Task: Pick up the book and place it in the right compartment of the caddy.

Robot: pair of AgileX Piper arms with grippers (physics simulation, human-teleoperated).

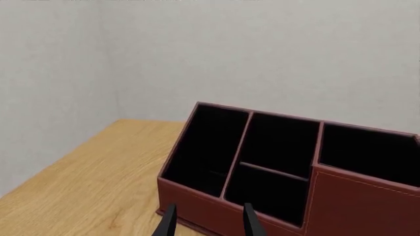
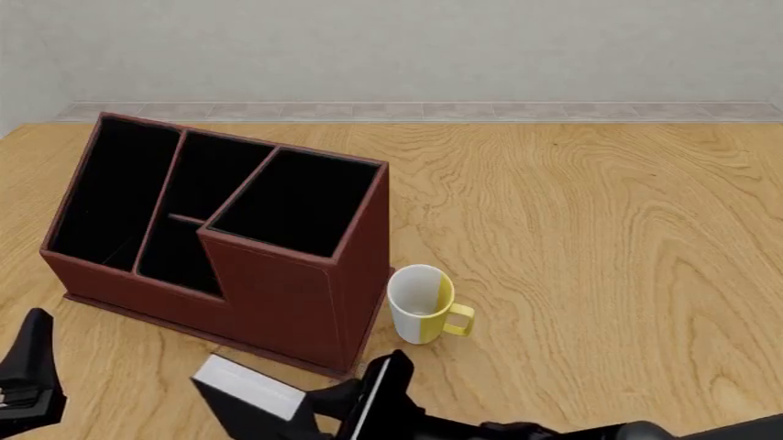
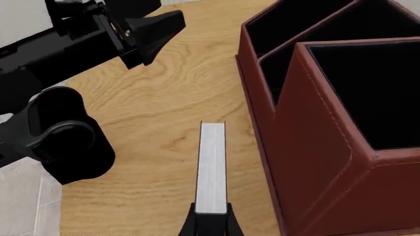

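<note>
The book (image 2: 251,389), black covers with a white page block, is held off the table just in front of the caddy (image 2: 281,307). My right gripper (image 2: 358,401) is shut on it. In the right wrist view the book's page edge (image 3: 211,167) runs straight out from the right gripper (image 3: 211,225), beside the caddy wall (image 3: 315,147). The right compartment (image 2: 300,202) is open and black inside; it also shows in the right wrist view (image 3: 374,93) and the left wrist view (image 1: 371,152). My left gripper (image 1: 208,222) is open and empty, close to the caddy's front wall (image 1: 196,201).
A white-and-yellow mug (image 2: 427,305) stands upright just right of the caddy's right end. The left arm (image 3: 72,44) crosses the right wrist view, and the left gripper (image 2: 31,367) sits at the front left table edge. Open wood tabletop (image 2: 612,238) lies to the right.
</note>
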